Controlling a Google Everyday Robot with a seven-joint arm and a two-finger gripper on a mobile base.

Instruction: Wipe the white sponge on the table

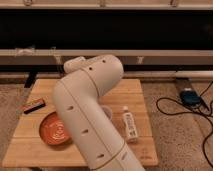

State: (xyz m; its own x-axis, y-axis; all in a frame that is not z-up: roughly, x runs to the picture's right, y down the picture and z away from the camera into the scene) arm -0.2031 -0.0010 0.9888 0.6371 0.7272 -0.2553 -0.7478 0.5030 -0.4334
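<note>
The light-brown wooden table (136,90) fills the middle of the camera view. My thick white arm (87,110) rises from the bottom edge, bends at an elbow over the table's far middle, and covers the table's centre. The gripper is hidden behind the arm and does not show. The white sponge cannot be picked out with certainty. A small pale object (106,111) peeks out at the arm's right side, mostly covered, and I cannot tell whether it is the sponge.
An orange-red bowl (53,130) sits front left, partly behind the arm. A dark red-edged box (34,106) lies at the left edge. A long white bottle (129,124) lies right of the arm. Black cables and a blue device (189,96) lie on the floor at right.
</note>
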